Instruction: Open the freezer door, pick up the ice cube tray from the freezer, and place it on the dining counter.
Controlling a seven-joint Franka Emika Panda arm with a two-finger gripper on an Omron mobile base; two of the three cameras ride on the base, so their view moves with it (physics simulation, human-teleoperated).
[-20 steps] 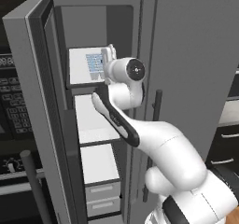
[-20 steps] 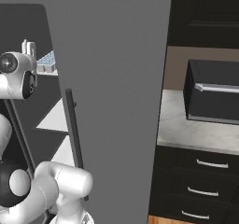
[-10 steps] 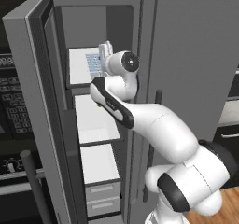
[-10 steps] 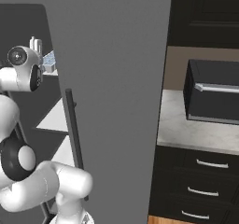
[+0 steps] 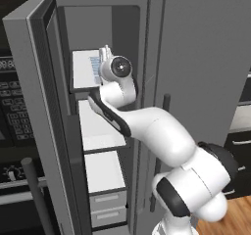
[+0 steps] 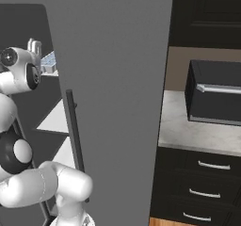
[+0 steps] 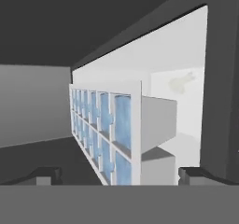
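Observation:
The freezer door (image 5: pixel 29 106) stands swung open to the left, baring the freezer (image 5: pixel 105 170) with its white shelves. The ice cube tray (image 5: pixel 94 64), white with pale blue cubes, lies on the top shelf. It shows again in the right base view as the tray (image 6: pixel 48 60) and close up in the hand view as the tray (image 7: pixel 107 129). My gripper (image 5: pixel 104 52) reaches onto that shelf, right at the tray's near end. In the hand view my gripper (image 7: pixel 119 176) is open, and the tray's near end stands between the two fingertips (image 7: pixel 44 174) without touching them.
A plain grey door (image 6: pixel 113 102) with a dark bar handle (image 6: pixel 73 140) stays closed beside the freezer. A black oven (image 5: pixel 12 116) sits left of the open door. A black appliance (image 6: pixel 216 95) rests on a stone counter (image 6: pixel 188 133) at the right. A faint greenish piece (image 7: pixel 182 82) lies on the shelf below the tray's.
The arm has stretched further into the freezer, and the hand has moved left and inward until it reaches the tray's near end. The jaws have stayed wide open.

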